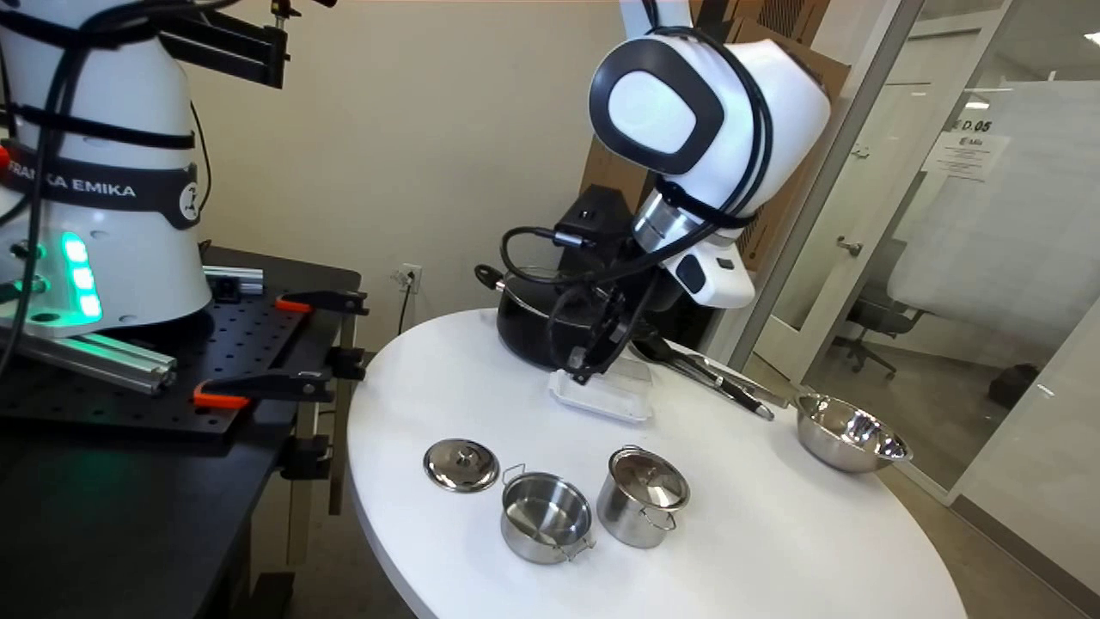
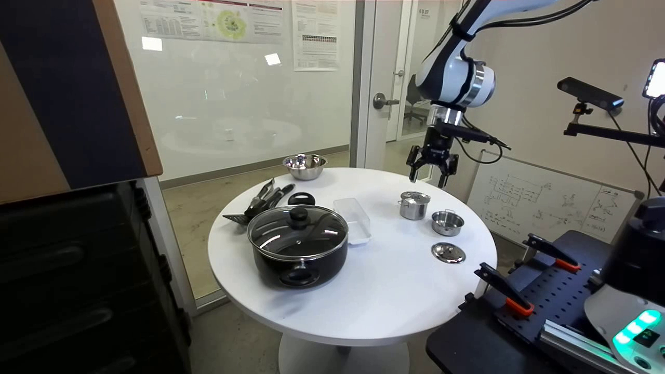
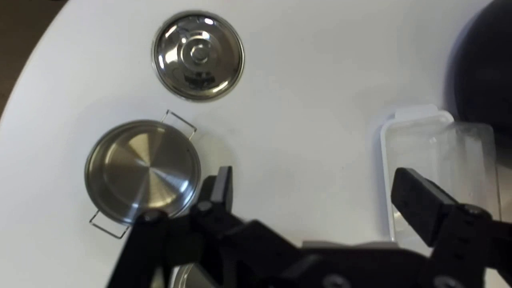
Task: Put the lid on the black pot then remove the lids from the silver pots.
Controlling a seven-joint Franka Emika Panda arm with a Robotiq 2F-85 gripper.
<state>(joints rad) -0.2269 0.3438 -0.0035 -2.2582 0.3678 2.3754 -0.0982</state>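
The clear glass lid (image 2: 275, 236) with its black knob sits on the black pot (image 2: 324, 267), which also shows in an exterior view (image 1: 526, 331) partly behind my arm. One silver pot (image 1: 543, 535) stands open; I look down into it in the wrist view (image 3: 144, 168). A small steel lid (image 3: 199, 55) lies on the table beside it. The other silver pot (image 1: 627, 516) has its steel lid (image 1: 650, 481) on top; in the wrist view it is mostly hidden under my gripper. My gripper (image 3: 314, 188) is open and empty, above the table; it also shows in an exterior view (image 2: 427, 179).
A clear plastic container (image 2: 357, 221) lies on the white round table (image 2: 384, 301) beside the black pot. Black-handled utensils (image 1: 709, 378) lie near the table's edge. A steel bowl (image 1: 846, 438) stands farther along that edge. The robot's black bench (image 1: 112, 516) stands beside the table.
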